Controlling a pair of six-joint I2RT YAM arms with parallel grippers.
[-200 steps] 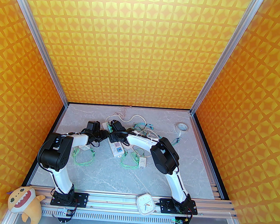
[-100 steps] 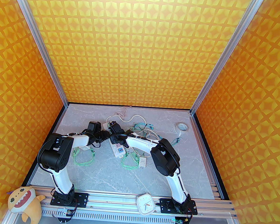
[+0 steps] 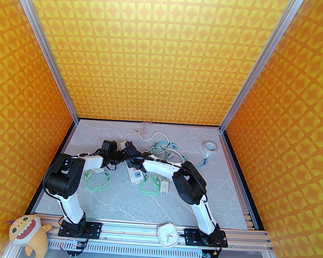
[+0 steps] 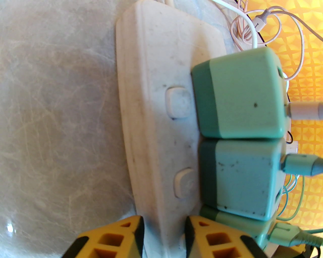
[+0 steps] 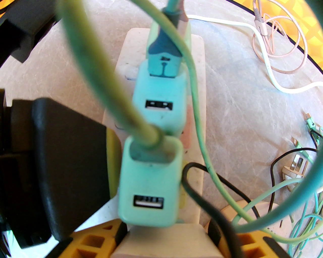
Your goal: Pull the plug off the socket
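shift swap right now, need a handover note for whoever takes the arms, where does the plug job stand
Left gripper: shut on the side of the power strip, holding it.
Right gripper: shut on what looks like a white plug, right beside the nearest green adapter.
Done: both grips are set.
Left: the pull itself. Whether the white plug has left its socket is hidden. A green cable drapes past the right wrist camera, so watch for snags.
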